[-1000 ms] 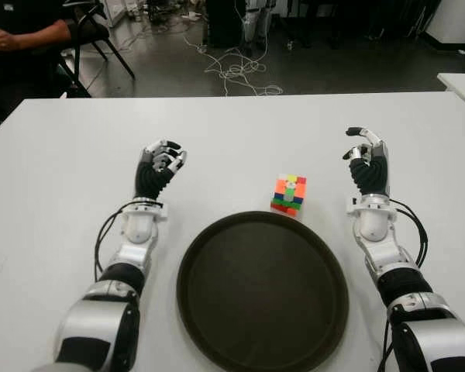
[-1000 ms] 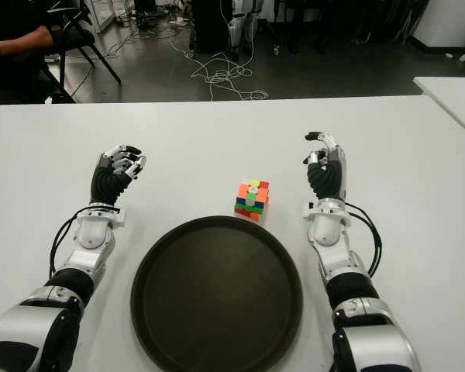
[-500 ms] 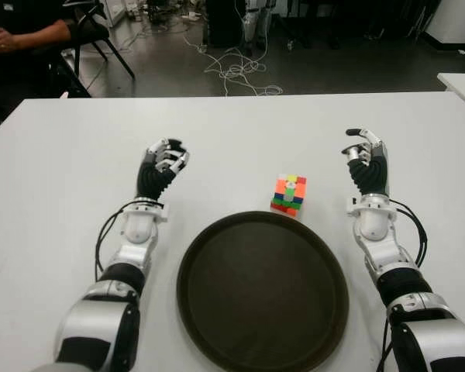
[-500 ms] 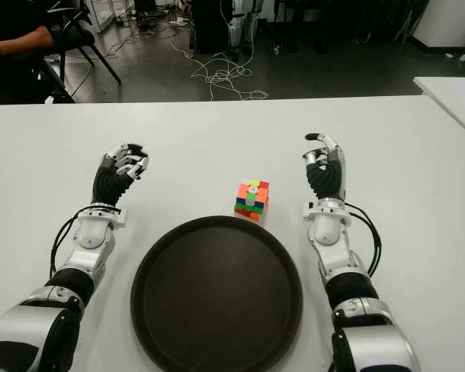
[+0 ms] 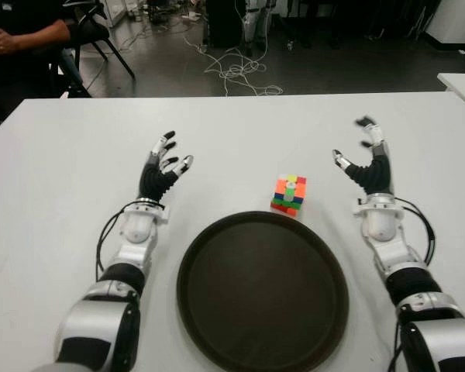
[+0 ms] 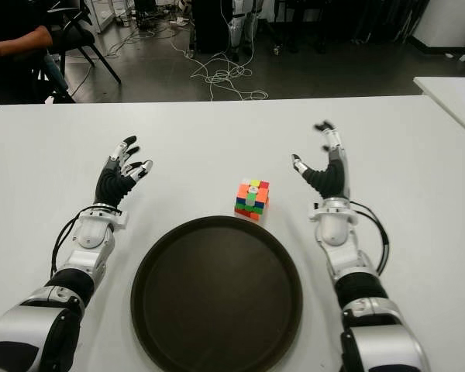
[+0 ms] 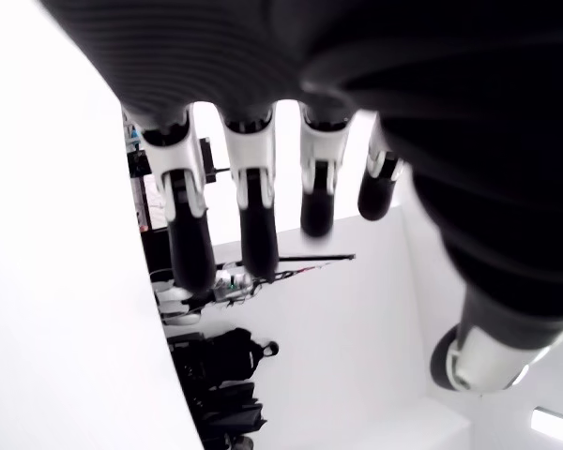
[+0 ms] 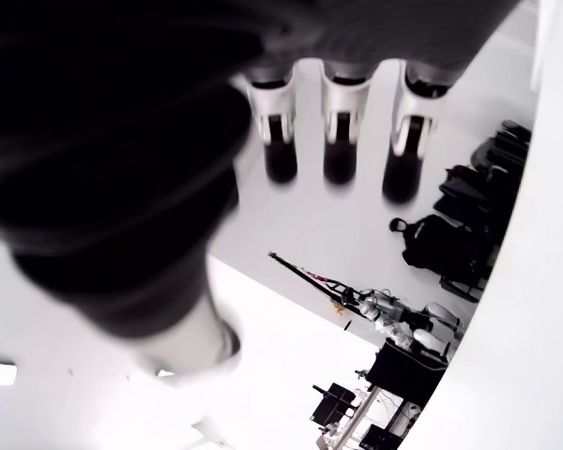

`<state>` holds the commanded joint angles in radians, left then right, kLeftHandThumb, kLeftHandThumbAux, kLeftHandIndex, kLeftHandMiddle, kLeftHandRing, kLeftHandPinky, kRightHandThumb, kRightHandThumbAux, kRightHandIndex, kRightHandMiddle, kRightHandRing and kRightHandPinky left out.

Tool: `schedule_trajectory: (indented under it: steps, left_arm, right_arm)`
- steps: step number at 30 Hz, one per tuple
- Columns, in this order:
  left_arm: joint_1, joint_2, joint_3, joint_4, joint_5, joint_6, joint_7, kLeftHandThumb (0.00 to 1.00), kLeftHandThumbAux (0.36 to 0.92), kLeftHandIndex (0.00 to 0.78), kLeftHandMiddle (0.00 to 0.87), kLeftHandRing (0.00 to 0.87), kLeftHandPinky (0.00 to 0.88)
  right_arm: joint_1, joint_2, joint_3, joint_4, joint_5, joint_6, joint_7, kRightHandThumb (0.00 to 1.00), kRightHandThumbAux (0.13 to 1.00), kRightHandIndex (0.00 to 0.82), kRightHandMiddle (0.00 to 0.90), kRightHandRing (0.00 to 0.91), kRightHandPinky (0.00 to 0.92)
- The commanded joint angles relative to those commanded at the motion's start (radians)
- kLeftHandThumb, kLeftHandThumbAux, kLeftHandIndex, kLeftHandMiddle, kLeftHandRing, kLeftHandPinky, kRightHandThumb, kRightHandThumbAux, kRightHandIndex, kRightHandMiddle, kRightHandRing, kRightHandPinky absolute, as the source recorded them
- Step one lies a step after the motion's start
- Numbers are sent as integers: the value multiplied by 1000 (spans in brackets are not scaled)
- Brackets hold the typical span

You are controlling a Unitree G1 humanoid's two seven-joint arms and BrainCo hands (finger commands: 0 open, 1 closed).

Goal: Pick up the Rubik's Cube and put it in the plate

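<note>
White tabletop (image 5: 240, 132) fills the view from the robot's head, with both arms reaching forward over it. Between them sits the Rubik's Cube (image 5: 290, 194), on the table just beyond the far rim of a round dark brown plate (image 5: 263, 290), apparently just clear of it. The cube is not yet in the plate and nothing is holding it.

The right hand (image 5: 367, 166) shows to the right of the cube, near it but apart, thumb pointing toward the cube and fingers spread and extended, empty. That opened posture beside the cube suggests it is readying to close around it, since it is the nearer hand. The left hand (image 5: 162, 168) shows farther off on the cube's left, beyond the plate's left edge, fingers also loosened and holding nothing; it looks idle.

The cube is small and scrambled: its top face shows orange, yellow, green and red squares, and its near side shows bands of blue, green and red. It stands turned slightly, one corner toward the plate
</note>
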<state>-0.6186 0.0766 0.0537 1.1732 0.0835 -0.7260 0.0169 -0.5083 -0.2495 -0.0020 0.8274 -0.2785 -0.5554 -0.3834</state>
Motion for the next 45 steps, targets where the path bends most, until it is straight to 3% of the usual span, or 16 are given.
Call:
schedule_trajectory:
  steps: [8, 13, 18, 24, 27, 32, 37, 45]
  left_arm:
    - [2, 2, -1, -2, -2, 4, -17, 0, 602, 87, 87, 34, 23]
    - [2, -1, 3, -4, -9, 3, -32, 0, 639, 129, 125, 66, 40]
    - [1, 2, 1, -8, -11, 17, -56, 0, 634, 143, 135, 76, 46]
    - [1, 5, 2, -15, -11, 29, -72, 0, 627, 159, 149, 88, 55]
    - [1, 7, 0, -17, -7, 33, -78, 0, 622, 165, 160, 104, 74]
    - [-2, 12, 1, -22, -20, 46, -126, 0, 613, 175, 175, 125, 102]
    - [1, 14, 10, -29, -45, 51, -181, 0, 614, 201, 187, 147, 122]
    - [8, 10, 23, -41, -75, 47, -221, 0, 659, 228, 204, 173, 132]
  right_arm:
    - [-14, -16, 9, -67, -34, 31, -12, 0, 800, 62, 97, 61, 4]
    - [-35, -36, 15, -98, -53, 31, 5, 0, 792, 68, 127, 105, 75]
    - [-143, -75, 31, -14, -76, -19, 16, 0, 804, 103, 168, 168, 180]
    - [-190, -104, 84, -41, -152, -39, 2, 0, 819, 153, 213, 220, 248]
    - [-189, -161, 135, -128, -218, 14, 90, 0, 817, 169, 221, 223, 220]
    - [-174, -227, 198, -266, -277, 123, 284, 0, 774, 170, 195, 187, 145]
    - [-172, -281, 253, -330, -319, 176, 439, 0, 738, 167, 178, 165, 106]
    - [-192, -323, 321, -329, -351, 194, 602, 0, 734, 153, 191, 189, 136]
